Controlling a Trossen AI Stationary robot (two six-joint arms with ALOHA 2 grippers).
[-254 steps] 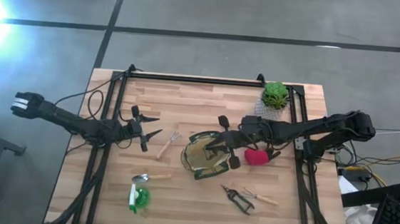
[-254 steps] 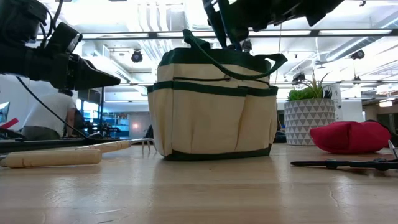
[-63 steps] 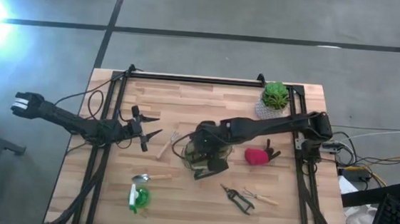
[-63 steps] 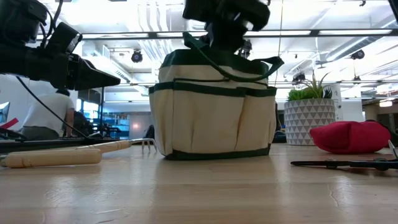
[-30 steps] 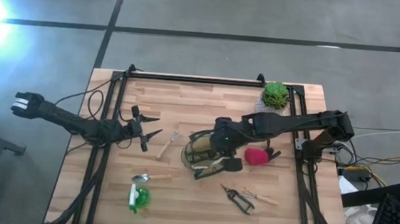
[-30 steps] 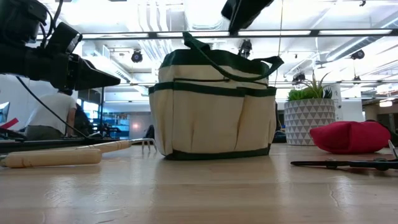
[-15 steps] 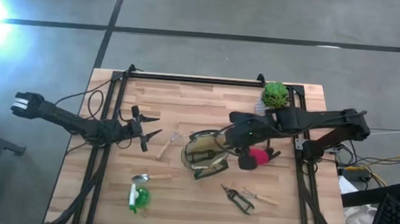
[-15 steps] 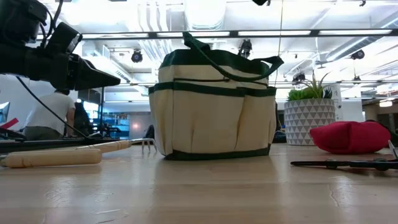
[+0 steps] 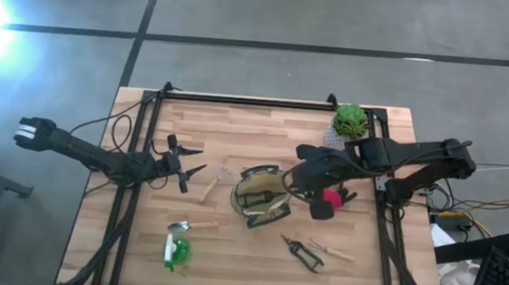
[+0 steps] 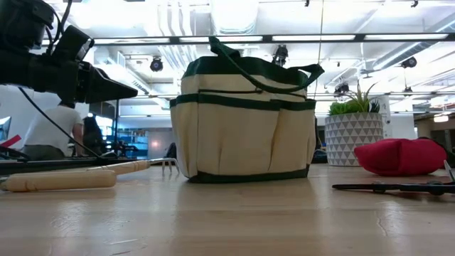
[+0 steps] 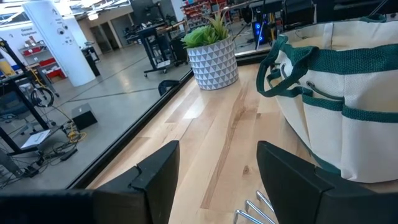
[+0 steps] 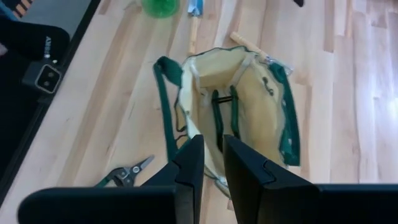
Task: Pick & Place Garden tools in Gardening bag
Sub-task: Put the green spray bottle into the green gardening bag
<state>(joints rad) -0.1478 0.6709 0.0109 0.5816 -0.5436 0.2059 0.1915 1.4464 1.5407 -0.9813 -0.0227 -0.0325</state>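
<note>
The olive-tan gardening bag (image 9: 262, 198) stands upright on its base mid-table, its mouth open (image 12: 239, 118). My right gripper (image 9: 293, 182) hovers above its right rim, fingers open by a narrow gap (image 12: 212, 163) with nothing between them. My left gripper (image 9: 186, 166) waits open and level at the left (image 11: 217, 180). Lying flat on the table are the wooden-handled fork (image 9: 213, 183), the trowel (image 9: 189, 225) and the pruning shears (image 9: 302, 253); the green spray bottle stands upright. The red glove (image 9: 329, 201) lies partly under my right arm.
A green plant in a white patterned pot (image 9: 349, 124) stands at the far right corner. Another wooden-handled tool (image 9: 332, 251) lies beside the shears. Black frame rails run along the table's left, right and far edges. Bare wood lies along the near edge (image 9: 244, 278).
My right gripper has risen and drawn back from over the bag toward the table's right edge, leaving the top of the low view. The bag and the tools have stayed where they were.
</note>
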